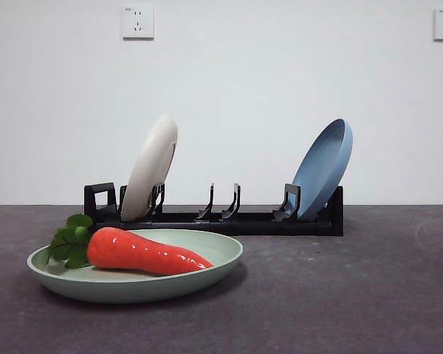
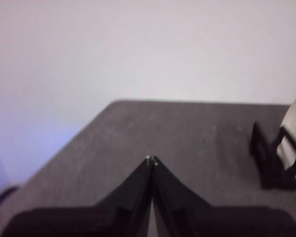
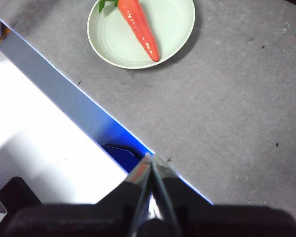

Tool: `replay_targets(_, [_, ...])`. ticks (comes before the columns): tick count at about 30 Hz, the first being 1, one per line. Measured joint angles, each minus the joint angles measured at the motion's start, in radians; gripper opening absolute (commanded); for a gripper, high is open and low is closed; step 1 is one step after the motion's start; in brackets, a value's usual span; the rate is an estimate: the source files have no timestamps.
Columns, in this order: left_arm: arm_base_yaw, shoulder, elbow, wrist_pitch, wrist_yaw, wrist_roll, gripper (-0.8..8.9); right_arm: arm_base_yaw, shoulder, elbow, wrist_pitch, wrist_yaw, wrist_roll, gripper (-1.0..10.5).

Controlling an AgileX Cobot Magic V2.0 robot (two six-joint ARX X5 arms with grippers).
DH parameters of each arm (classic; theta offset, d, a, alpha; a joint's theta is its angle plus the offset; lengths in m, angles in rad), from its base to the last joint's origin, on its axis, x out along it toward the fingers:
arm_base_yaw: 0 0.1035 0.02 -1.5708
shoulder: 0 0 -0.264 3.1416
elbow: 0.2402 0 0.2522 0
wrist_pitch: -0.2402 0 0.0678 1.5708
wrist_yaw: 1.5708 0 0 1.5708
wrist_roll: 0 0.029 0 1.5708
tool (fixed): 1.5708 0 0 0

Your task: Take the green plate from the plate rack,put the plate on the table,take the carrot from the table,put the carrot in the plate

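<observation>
Matte grey table (image 1: pixel 369 295) bears glossy tapered carrot (image 1: pixel 144 253).

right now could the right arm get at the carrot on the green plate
Probably yes. The carrot lies uncovered on the green plate on open table, with nothing between it and the right gripper. The fingers are shut and would need to open first.

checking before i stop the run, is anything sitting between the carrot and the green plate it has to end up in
No. The carrot already lies in the green plate, which rests on the table in front of the plate rack. Both grippers, left and right, are shut and away from it.
</observation>
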State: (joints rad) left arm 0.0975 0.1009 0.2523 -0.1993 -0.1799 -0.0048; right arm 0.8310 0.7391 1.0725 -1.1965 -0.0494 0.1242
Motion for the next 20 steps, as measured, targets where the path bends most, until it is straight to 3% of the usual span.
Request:
replay_targets(8, [0.025, -0.096, -0.185, -0.001, 0.000, -0.051, -0.03, 0.000, 0.000, 0.000, 0.000, 0.000, 0.000, 0.0])
replay_targets(20, [0.025, -0.096, -0.227, 0.000, 0.008, -0.098, -0.03, 0.000, 0.000, 0.000, 0.000, 0.000, 0.000, 0.0])
